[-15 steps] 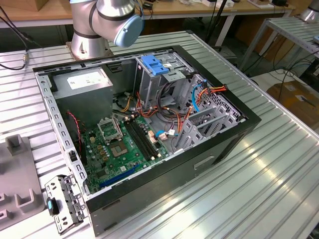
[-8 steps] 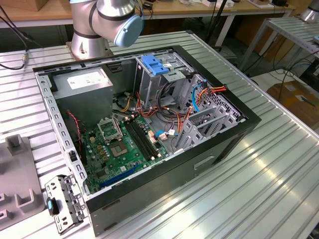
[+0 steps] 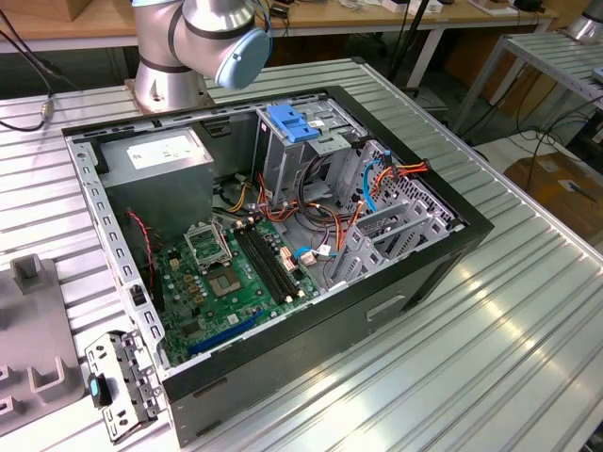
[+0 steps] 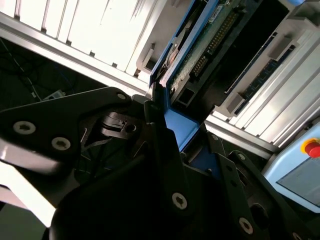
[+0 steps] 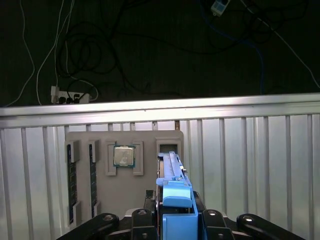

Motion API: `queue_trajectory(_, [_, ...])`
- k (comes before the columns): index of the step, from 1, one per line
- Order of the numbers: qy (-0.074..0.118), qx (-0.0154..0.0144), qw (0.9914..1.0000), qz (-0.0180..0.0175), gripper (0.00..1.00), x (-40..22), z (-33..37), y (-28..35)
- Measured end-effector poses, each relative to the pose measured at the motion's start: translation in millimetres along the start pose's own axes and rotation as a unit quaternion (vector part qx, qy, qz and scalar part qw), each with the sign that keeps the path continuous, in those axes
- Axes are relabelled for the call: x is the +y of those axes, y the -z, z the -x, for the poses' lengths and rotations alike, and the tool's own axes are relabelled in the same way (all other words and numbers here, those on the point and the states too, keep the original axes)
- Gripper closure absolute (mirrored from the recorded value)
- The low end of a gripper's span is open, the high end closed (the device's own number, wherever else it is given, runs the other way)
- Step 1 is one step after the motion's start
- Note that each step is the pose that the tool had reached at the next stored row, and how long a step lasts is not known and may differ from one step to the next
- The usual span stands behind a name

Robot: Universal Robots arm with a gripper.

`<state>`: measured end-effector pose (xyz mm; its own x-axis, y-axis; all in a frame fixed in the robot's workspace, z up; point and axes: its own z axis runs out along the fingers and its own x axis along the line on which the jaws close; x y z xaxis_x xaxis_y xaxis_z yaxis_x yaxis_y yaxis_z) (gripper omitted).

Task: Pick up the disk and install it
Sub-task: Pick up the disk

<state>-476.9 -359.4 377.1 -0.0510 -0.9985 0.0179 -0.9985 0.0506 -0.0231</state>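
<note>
Standing by the slatted table (image 3: 528,320), I see the open computer case (image 3: 311,348) lying on its side, presumably so its bays can be reached from above. The arm (image 3: 203,38) rises behind it. In the first wrist view a grey parts tray (image 5: 150,137) rests on the slats, and the disk (image 5: 171,167) stands on edge over it; whether it has cleared the tray I cannot tell. The gripper (image 5: 176,219) is clamped on the blue carrier's end tab, which I take to leave the rails free.
</note>
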Motion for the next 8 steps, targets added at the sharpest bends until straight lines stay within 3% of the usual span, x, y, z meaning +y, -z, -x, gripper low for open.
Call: queue_trajectory(8, [0.000,0.0001,1.00000,0.0001,0.63,-0.1,-0.1,3.1])
